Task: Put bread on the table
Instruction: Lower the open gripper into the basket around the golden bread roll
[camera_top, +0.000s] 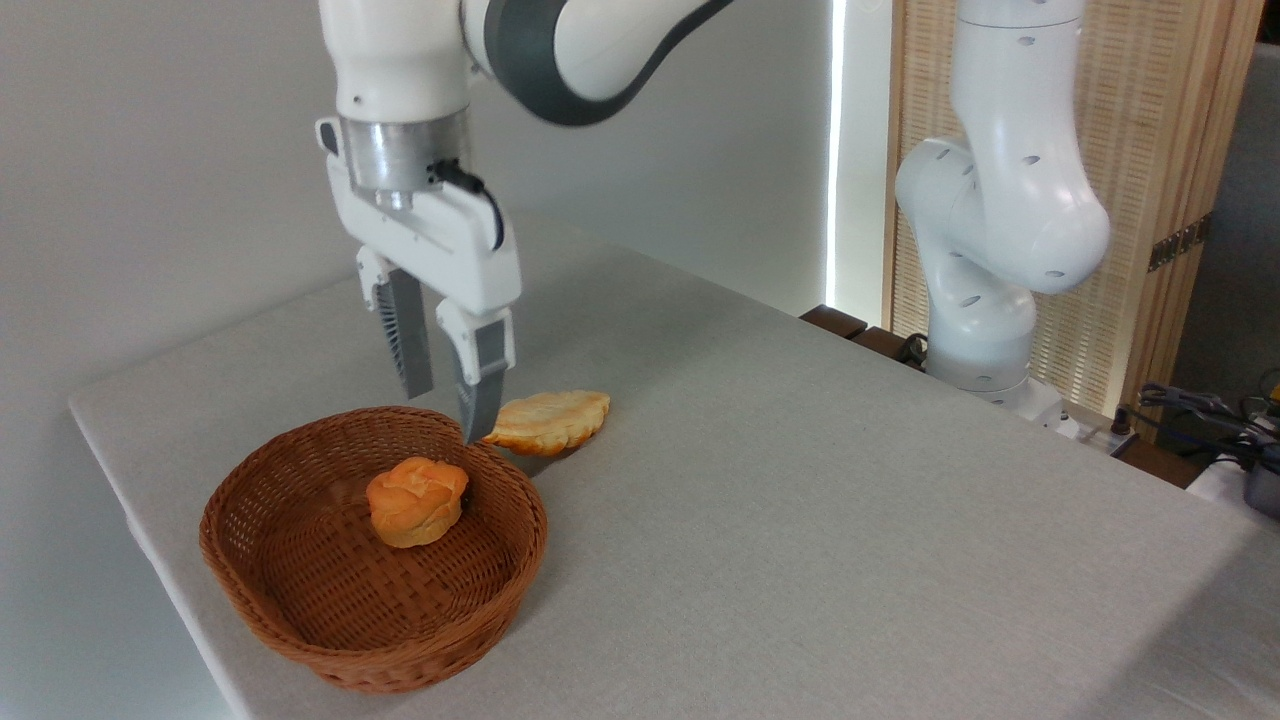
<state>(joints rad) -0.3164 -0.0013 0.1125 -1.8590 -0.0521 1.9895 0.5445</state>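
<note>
Hovering over the basket's (300, 610) far rim, the gripper (446, 413) holds its jaws wide apart, empty. Bread (416, 501) sits inside the basket near the table's (850, 500) left corner.

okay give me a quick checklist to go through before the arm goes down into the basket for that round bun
1. Gripper open and empty: ok, fingers apart, nothing between them.
2. Bun reachable: ok, lying uncovered in the wicker basket.
3. Gripper centred over bun: not ok, it hangs above the basket's far rim.
4. Clear of the scalloped pastry: cannot tell, one fingertip looks close to it.
5. Free space on the table for setting down: ok.
</note>
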